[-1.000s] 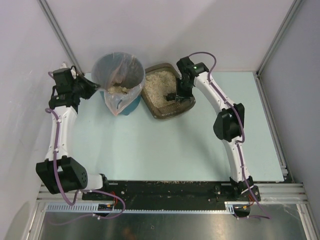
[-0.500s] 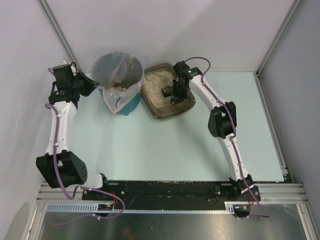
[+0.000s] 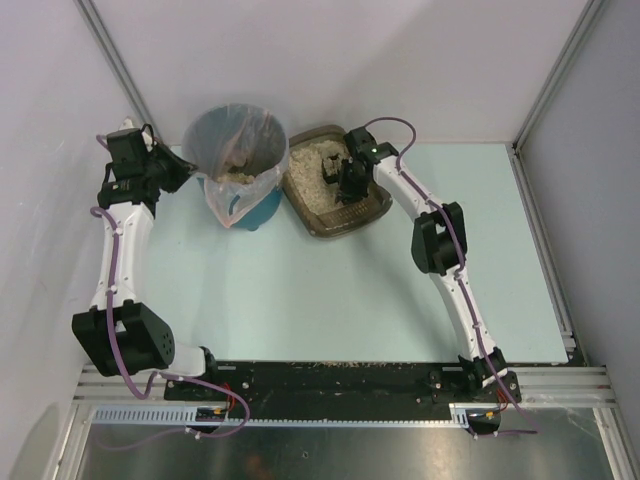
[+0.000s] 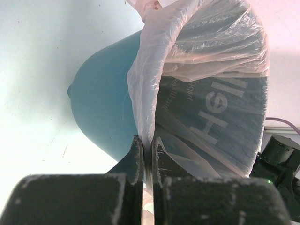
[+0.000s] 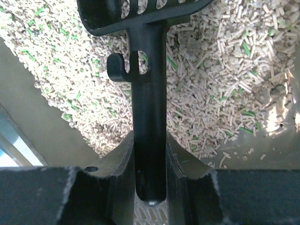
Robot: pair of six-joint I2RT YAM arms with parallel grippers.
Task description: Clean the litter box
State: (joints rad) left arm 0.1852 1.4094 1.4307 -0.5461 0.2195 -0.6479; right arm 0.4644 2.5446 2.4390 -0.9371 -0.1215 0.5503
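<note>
The litter box (image 3: 342, 229) is a grey-brown tray at the back of the table, holding beige pellets (image 5: 225, 70) with green bits. My right gripper (image 3: 350, 182) is over the box and shut on the handle of a black slotted scoop (image 5: 149, 93), whose head points out over the pellets. In the right wrist view the gripper (image 5: 150, 140) clamps the handle from both sides, and bare tray floor (image 5: 37, 117) shows at the right. My left gripper (image 3: 188, 172) (image 4: 147, 143) is shut on the clear liner (image 4: 152, 89) of the teal bin (image 4: 101, 108).
The round teal bin (image 3: 252, 212) stands just left of the litter box, with litter in its liner. Grey walls rise close behind both. The right arm's elbow (image 3: 436, 245) hangs over the table's right half.
The right gripper has carried the scoop leftward and farther back over the litter. The left gripper shifted slightly early on and has since held the liner still.
</note>
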